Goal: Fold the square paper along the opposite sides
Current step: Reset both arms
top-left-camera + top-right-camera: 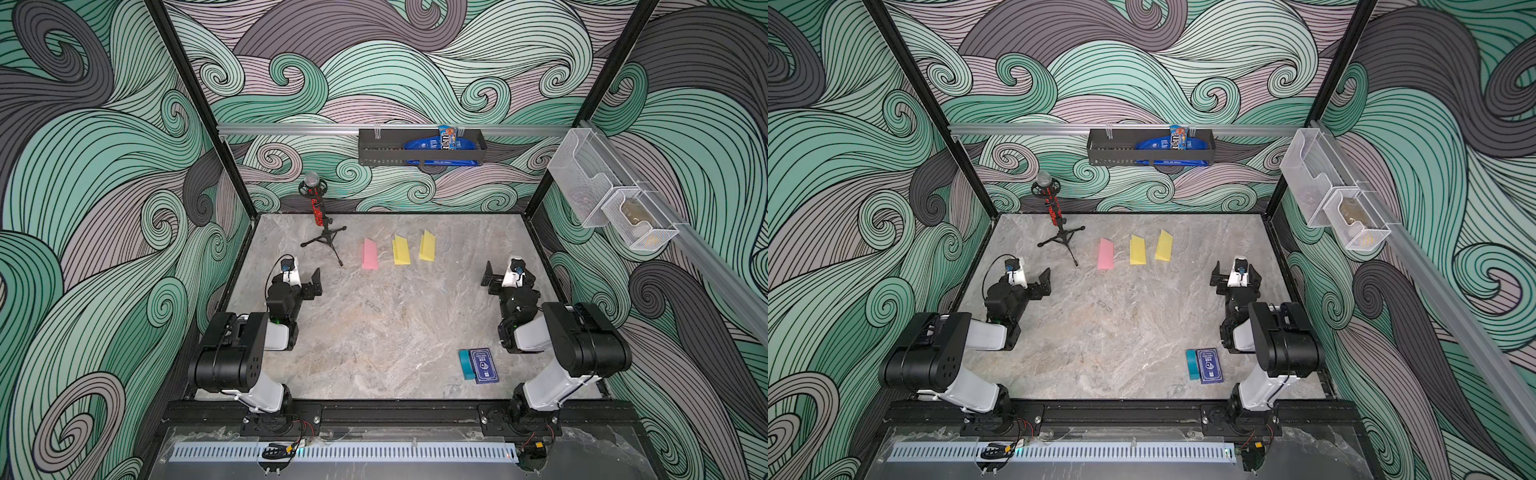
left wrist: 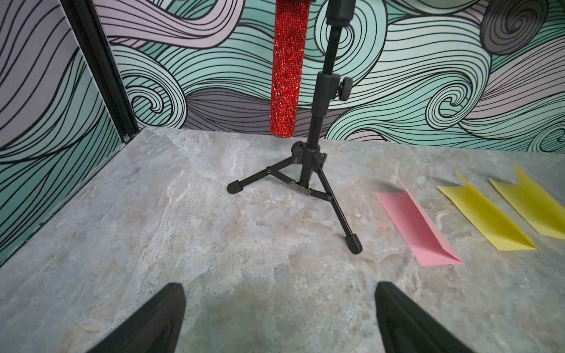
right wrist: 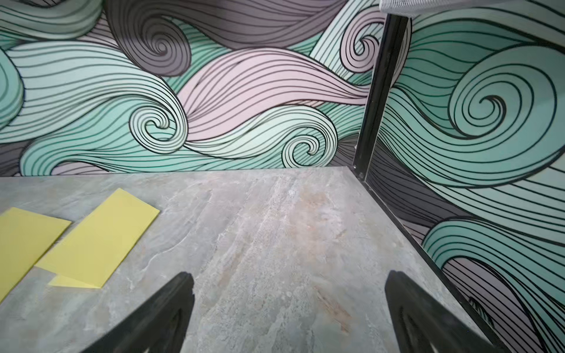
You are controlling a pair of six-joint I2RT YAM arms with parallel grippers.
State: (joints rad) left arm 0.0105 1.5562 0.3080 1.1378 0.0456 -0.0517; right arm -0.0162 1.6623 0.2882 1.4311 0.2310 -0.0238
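At the far left, we are seeing the left claw (image 1: 316, 283) hovering over the marble-patterned surface (image 1: 374, 328), its jaws gaping wide with nothing between them. Its wrist view (image 2: 278, 293) is showing the same. Just beyond it, a microphone (image 1: 312, 183) with a red glitter body is sitting on a black tripod stand (image 1: 325, 240). The left wrist view is giving the sparkle and the stand's knob up close (image 2: 286, 70).

Next, toward the back of the surface, three folded papers are lying in a row, apart from each other: the pink paper (image 1: 369, 254), the middle yellow paper (image 1: 401, 250) and the right yellow paper (image 1: 427, 246). The left wrist view is catching all three. The right wrist view is catching only the two yellow ones (image 3: 97, 238).

Only the top views are showing the black wall basket (image 1: 376, 147) holding blue packets; their lettering is too small for us to read. The same goes for the dark blue card (image 1: 484, 365) near the front, overlapping a teal piece (image 1: 464, 362).

The right claw (image 1: 487, 276) is also hanging wide and empty. Clear and mesh bins (image 1: 582, 183) are hanging on the right rail.
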